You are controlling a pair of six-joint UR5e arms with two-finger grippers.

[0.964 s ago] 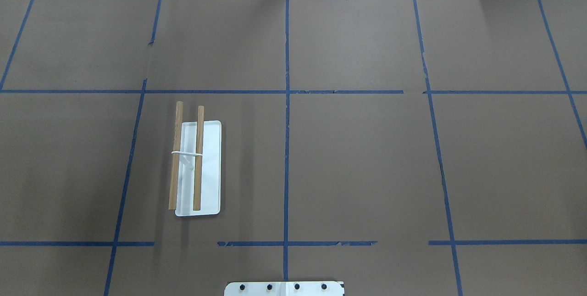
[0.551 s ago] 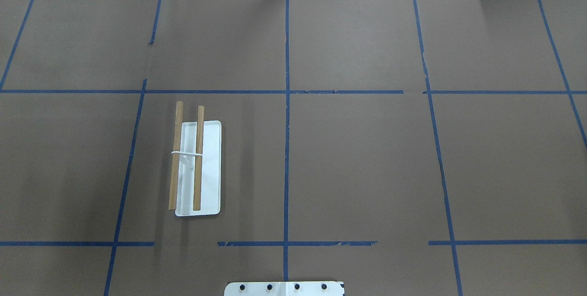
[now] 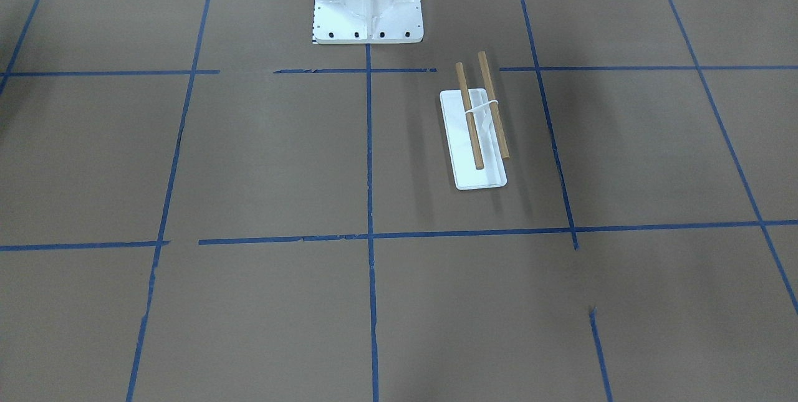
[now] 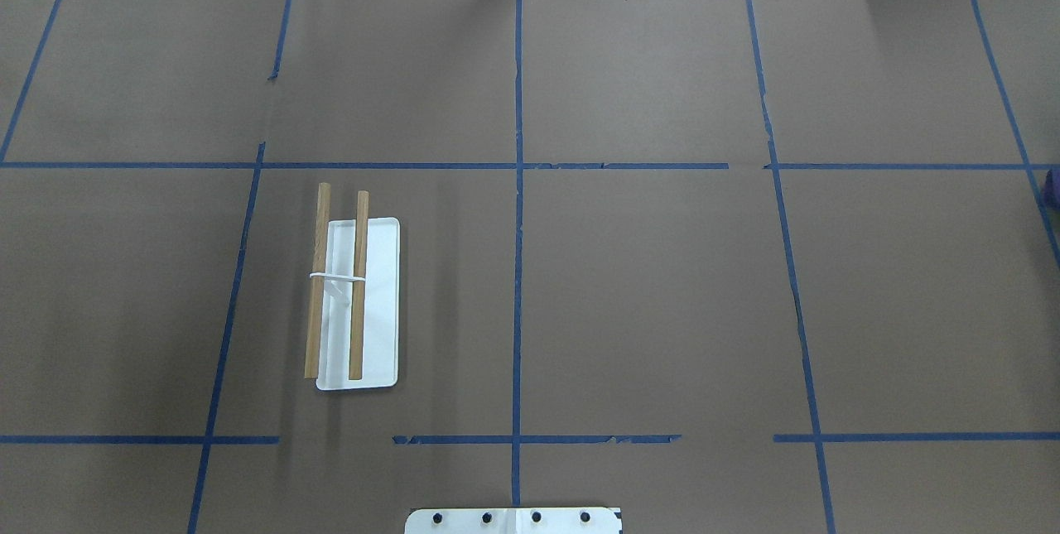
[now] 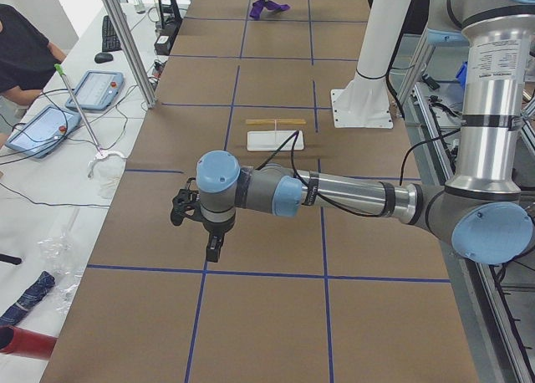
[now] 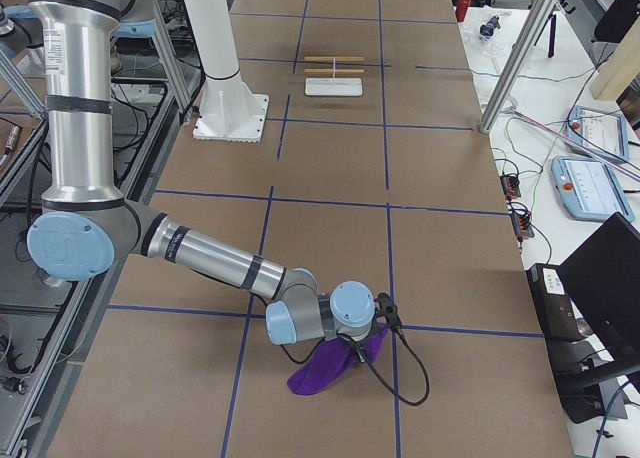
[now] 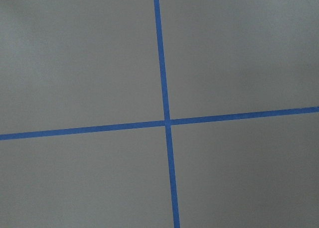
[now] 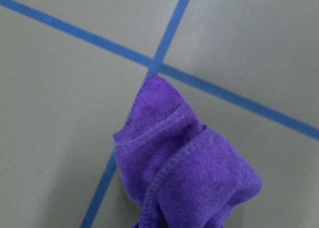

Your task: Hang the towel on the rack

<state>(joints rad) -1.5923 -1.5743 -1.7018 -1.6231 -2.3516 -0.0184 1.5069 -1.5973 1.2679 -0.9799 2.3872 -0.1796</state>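
The right gripper (image 6: 352, 353) hangs low near the table's right end, the crumpled purple towel (image 6: 322, 375) bunched under it. Its jaws clamp the towel. The left gripper (image 5: 214, 251), its jaw opening unclear, hovers well apart from the rack (image 4: 379, 302).

The towel (image 6: 322, 374) is a deep-purple fuzzy cloth with stitched edges, crumpled into several folds. It hangs in a bunch directly under the right gripper (image 6: 356, 342). Its lowest part is very near the table, but I cannot tell if it touches. The rack (image 4: 379, 302) has a flat white rectangular base and two parallel light-brown wooden bars joined by a white bracket. It stands upright, and both bars show along their whole length. It is well apart from the right gripper and nearer the left gripper (image 5: 213, 251), though not beside it.
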